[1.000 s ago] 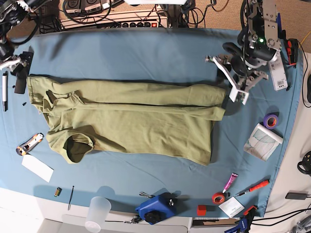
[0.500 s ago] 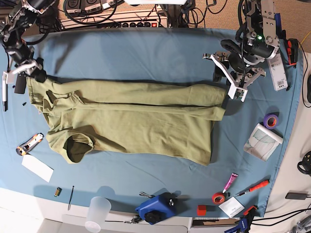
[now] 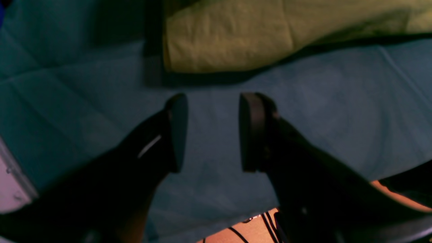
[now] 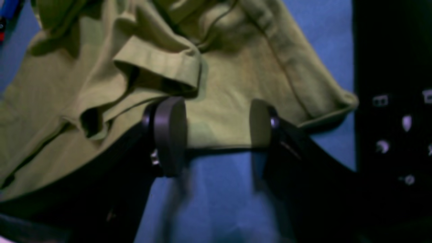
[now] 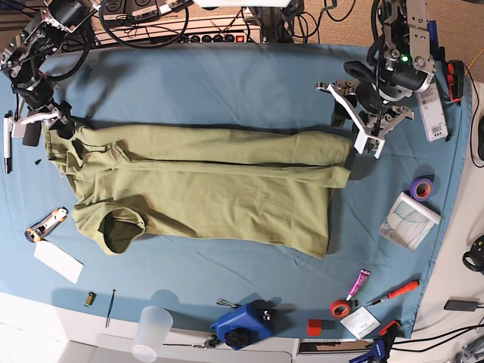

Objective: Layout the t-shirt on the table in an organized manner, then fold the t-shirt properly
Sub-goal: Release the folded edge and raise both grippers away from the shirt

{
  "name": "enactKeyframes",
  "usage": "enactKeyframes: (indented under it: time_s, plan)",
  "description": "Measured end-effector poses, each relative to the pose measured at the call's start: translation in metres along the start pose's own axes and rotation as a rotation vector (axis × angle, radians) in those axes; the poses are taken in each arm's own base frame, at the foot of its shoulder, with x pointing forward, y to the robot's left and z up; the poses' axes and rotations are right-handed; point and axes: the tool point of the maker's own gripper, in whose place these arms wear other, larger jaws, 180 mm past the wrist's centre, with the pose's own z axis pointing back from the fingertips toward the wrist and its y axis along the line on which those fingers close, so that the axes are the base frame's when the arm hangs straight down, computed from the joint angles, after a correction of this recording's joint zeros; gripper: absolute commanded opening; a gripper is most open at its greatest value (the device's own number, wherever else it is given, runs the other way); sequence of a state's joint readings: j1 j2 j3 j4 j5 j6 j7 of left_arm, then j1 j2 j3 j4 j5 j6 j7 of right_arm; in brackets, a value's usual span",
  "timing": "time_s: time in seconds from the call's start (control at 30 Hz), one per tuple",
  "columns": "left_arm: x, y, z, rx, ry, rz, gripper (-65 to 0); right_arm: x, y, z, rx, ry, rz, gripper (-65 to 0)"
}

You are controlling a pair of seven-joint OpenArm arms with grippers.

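Observation:
The olive-green t-shirt (image 5: 204, 185) lies lengthwise across the teal table (image 5: 227, 83), its long sides folded inward and its neck opening near the front left. My right gripper (image 5: 47, 121) hovers at the shirt's far left corner. In the right wrist view this gripper (image 4: 214, 130) is open, its pads (image 4: 168, 135) straddling the t-shirt's (image 4: 219, 84) rumpled edge without pinching it. My left gripper (image 5: 361, 125) is off the shirt's far right corner. The left wrist view shows the left gripper (image 3: 212, 131) open over bare table (image 3: 320, 101), the t-shirt (image 3: 229, 37) just beyond its tips.
Along the left edge are a pen (image 5: 7, 144), a box cutter (image 5: 47, 223) and a white card (image 5: 58, 262). A plastic cup (image 5: 151, 333) and a blue tool (image 5: 242, 324) stand at the front. Purple tape (image 5: 421, 187), a booklet (image 5: 408, 221) and a screwdriver (image 5: 393, 293) lie right.
My right arm has swung in from the left edge to the shirt's far left corner, and its jaws have widened. The left arm held still.

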State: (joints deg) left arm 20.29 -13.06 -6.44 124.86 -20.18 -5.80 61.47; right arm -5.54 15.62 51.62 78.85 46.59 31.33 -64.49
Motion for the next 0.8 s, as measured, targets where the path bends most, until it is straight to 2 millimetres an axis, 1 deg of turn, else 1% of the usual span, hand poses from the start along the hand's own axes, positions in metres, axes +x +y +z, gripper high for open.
enactKeyframes:
  time_s: [0.1, 0.27, 0.53, 0.67, 0.73, 0.8]
  plan:
    - [0.0, 0.0, 0.0, 0.0, 0.0, 0.0, -39.2, 0.001, -0.004, 0.004, -0.004, -0.019, -0.01, -34.5]
    - [0.0, 0.0, 0.0, 0.0, 0.0, 0.0, -39.2, 0.002, -0.017, 0.008, -0.064, -0.004, 0.003, -34.5]
    - [0.001, 0.0, 0.0, 0.0, -0.004, 0.0, -39.2, 0.005, -0.017, 0.007, -0.067, -0.029, 0.009, -34.5]
    - [0.001, 0.0, 0.0, 0.0, -0.004, 0.0, -39.2, 0.003, -0.016, 0.008, -0.062, -0.003, 0.021, -34.5]
    - [0.001, 0.0, 0.0, 0.0, -0.004, 0.0, -39.2, 0.003, -0.017, 0.01, -0.055, -0.002, 0.045, -34.5]
    - [0.001, 0.0, 0.0, 0.0, -0.004, 0.0, -39.2, 0.003, -0.021, 0.014, -0.067, -0.01, 0.033, -34.5]
